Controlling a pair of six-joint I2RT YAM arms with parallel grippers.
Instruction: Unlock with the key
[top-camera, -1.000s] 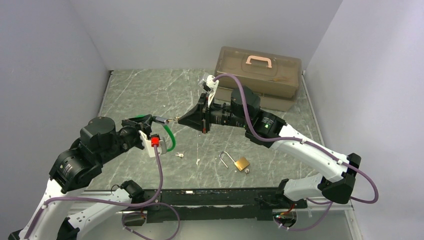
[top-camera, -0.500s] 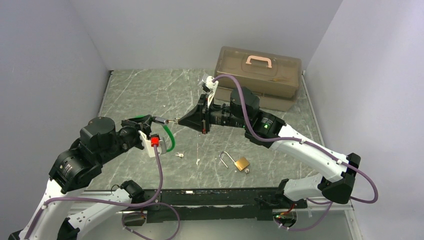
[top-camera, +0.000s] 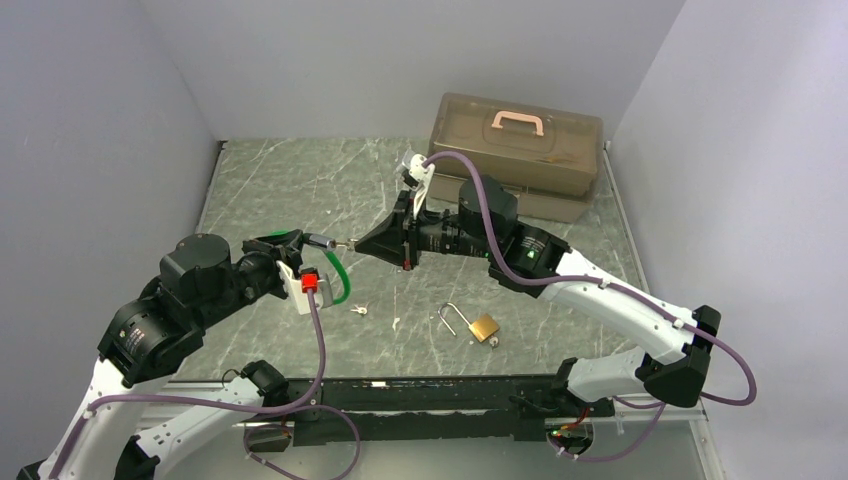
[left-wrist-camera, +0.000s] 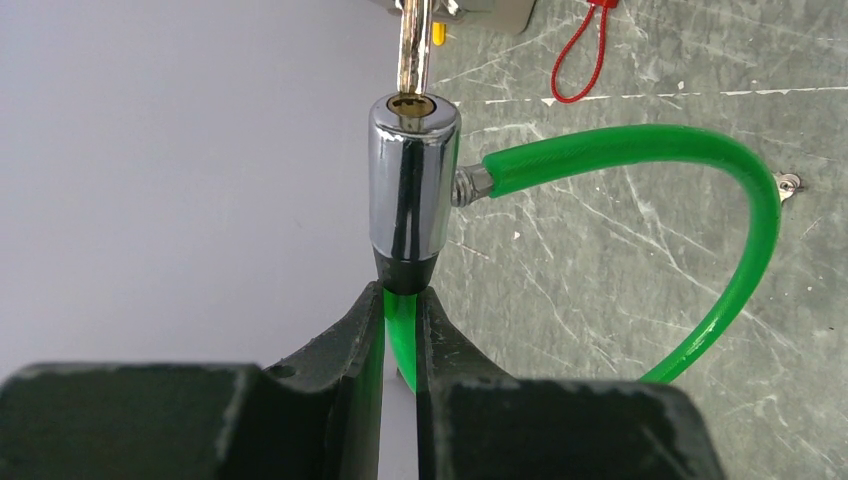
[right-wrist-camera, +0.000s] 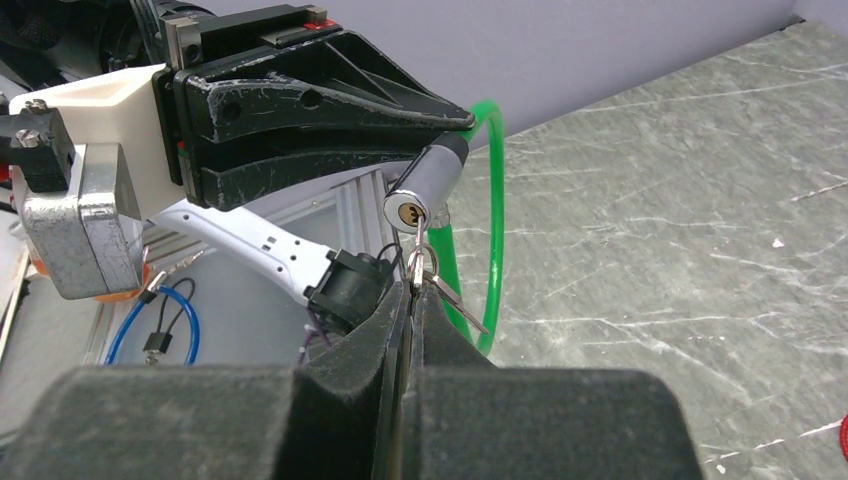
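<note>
A: Nearest the bases?
B: One brass padlock lay on the table, shackle swung open. Left of it was one small metal bit, too tiny to ID.
A: Arms?
B: Two, meeting mid-table, above the surface. L gripper was clenched on the cable lock, pinching the neck just under the chrome barrel. One green cable looped off to the side.
A: And R?
B: R gripper was clamped tight on one key, tip at the barrel's keyhole. Depth: couldn't tell. A 2nd key dangled beside it.
A: Farther back?
B: One brown box w/ a pink handle stood at the back wall, right side.
</note>
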